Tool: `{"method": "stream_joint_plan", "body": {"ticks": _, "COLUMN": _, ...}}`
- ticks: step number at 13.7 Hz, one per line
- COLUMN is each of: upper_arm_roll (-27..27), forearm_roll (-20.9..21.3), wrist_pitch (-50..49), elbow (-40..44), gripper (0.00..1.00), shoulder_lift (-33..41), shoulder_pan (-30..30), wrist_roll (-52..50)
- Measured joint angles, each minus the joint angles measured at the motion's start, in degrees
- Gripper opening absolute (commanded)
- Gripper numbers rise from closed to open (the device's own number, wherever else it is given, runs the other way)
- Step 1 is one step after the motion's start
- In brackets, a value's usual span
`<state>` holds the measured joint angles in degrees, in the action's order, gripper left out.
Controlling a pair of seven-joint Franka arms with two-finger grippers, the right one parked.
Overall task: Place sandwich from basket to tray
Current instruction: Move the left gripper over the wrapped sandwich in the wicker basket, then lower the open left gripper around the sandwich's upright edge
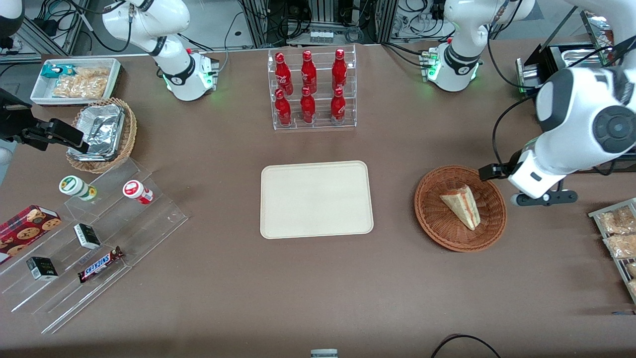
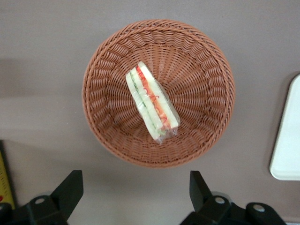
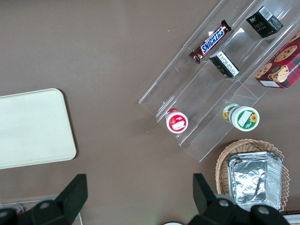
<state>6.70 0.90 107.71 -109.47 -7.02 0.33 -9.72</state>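
Note:
The sandwich (image 1: 463, 205), a pale bread wedge with red and green filling stripes, lies in the round reddish-brown wicker basket (image 1: 437, 223). The cream tray (image 1: 316, 199) lies flat beside the basket, toward the parked arm's end, with nothing on it. My left gripper (image 1: 544, 198) hovers over the table beside the basket, toward the working arm's end. It is open and holds nothing. In the left wrist view the sandwich (image 2: 151, 102) rests in the basket (image 2: 206, 84), the gripper (image 2: 136, 187) is spread wide over bare table, and a tray corner (image 2: 287, 140) shows.
A clear rack of red bottles (image 1: 311, 89) stands farther from the front camera than the tray. Stepped clear shelves with snacks (image 1: 89, 243), a foil-lined tan basket (image 1: 102, 134) and a white snack bin (image 1: 77, 79) sit toward the parked arm's end. Packaged snacks (image 1: 618, 238) lie near the working arm.

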Motion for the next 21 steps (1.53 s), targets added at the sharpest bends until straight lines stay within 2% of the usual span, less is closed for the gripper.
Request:
{"method": "stream_joint_plan", "body": {"ticks": 6, "upper_arm_roll": 0.18, "forearm_roll": 0.00, "wrist_pitch": 21.63, "elbow": -15.14, "gripper": 1.00, "shoulder_lift": 0.16, "shoulder_pan": -0.04, "wrist_roll": -4.80}}
{"method": "stream_joint_plan", "body": {"ticks": 15, "upper_arm_roll": 0.74, "forearm_roll": 0.00, "wrist_pitch": 26.13, "elbow": -18.62, "gripper": 1.00, "shoulder_lift": 0.12, "shoulder_pan": -0.91, "wrist_roll": -37.45}}
{"method": "stream_joint_plan", "body": {"ticks": 21, "upper_arm_roll": 0.74, "forearm_roll": -1.02, "wrist_pitch": 28.91, "elbow": -19.22, "gripper": 1.00, "shoulder_lift": -1.80, "shoulder_pan": -0.91, "wrist_roll": -42.77}}
